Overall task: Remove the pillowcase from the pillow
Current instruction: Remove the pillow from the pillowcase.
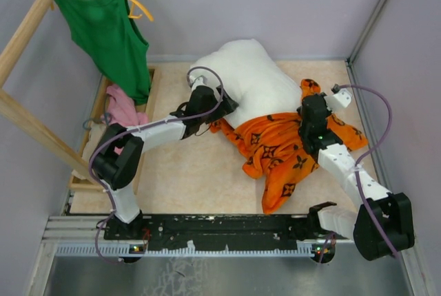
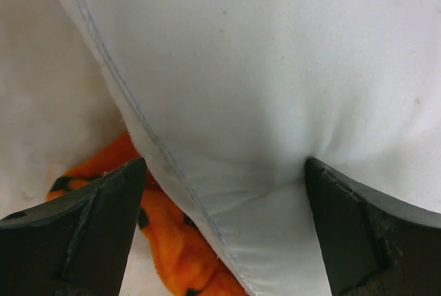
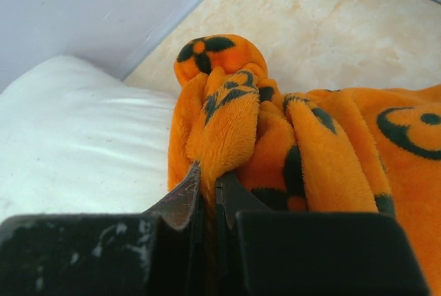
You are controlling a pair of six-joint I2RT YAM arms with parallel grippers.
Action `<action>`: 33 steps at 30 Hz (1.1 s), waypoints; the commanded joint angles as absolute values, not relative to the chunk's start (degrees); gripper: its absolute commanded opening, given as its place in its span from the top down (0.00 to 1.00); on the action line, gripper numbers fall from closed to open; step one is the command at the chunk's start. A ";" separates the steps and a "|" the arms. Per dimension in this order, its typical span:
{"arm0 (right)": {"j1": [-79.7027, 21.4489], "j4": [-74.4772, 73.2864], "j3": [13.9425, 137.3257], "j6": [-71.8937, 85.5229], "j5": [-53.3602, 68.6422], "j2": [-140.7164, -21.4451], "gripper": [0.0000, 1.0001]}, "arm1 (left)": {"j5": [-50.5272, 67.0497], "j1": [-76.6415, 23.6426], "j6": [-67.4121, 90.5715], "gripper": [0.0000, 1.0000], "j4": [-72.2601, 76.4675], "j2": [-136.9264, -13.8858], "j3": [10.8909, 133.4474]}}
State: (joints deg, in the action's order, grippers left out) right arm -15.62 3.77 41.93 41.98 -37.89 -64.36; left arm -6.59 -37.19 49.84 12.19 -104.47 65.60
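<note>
Peeling stage. Pinching pillowcase [image 3: 324, 151] fold tight in right gripper [image 3: 207, 182]; bracing pillow [image 2: 275, 69] with left gripper [image 2: 224, 186], spread wide. Next, likely: drag fabric right and near, pillow pinned.

1. Looks like a robotics lab test cell rather than a home.
2. Boxed in by plain grey wall panels [image 1: 275, 7] on metal framing.
3. Fitted with a left arm [image 1: 158, 131] and a right arm [image 1: 344, 165], bolted to a metal rail [image 1: 76, 230] at the edge of the table [image 1: 193, 172].
4. Staged with props: a wooden rack [image 1: 31, 24] and a green tank top [image 1: 107, 34] on a yellow hanger [image 1: 140, 8].
</note>
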 commanded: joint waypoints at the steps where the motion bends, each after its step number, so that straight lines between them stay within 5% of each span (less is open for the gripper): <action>1: -15.82 7.22 42.67 41.73 -40.89 -63.78 1.00 | -11.44 -38.08 42.65 0.01 -7.31 -106.83 66.56; 5: -15.82 7.43 42.59 41.66 -40.86 -63.57 1.00 | -10.66 -37.97 42.24 0.01 -10.02 -107.04 66.57; 14: -15.82 6.93 42.69 41.59 -39.86 -62.88 1.00 | 1.89 -37.09 49.01 0.01 17.46 -110.51 59.93; 20: -15.78 6.56 42.56 41.22 -38.82 -61.76 1.00 | 3.76 -37.09 51.18 0.01 22.41 -115.70 63.20; 22: -15.82 7.30 42.18 41.00 -37.10 -61.58 1.00 | 2.64 -37.02 49.44 0.24 25.06 -115.94 63.17; 26: -15.82 9.06 41.62 39.70 -32.40 -61.10 1.00 | -0.78 -35.85 45.51 0.96 26.45 -114.37 64.34; 30: -15.77 9.48 41.64 35.43 -24.65 -59.38 0.97 | -4.71 -32.35 41.55 1.00 22.89 -107.76 64.57; 33: -15.82 8.11 41.66 33.89 -18.39 -56.87 0.73 | -9.69 -30.64 36.36 1.00 18.72 -101.18 65.62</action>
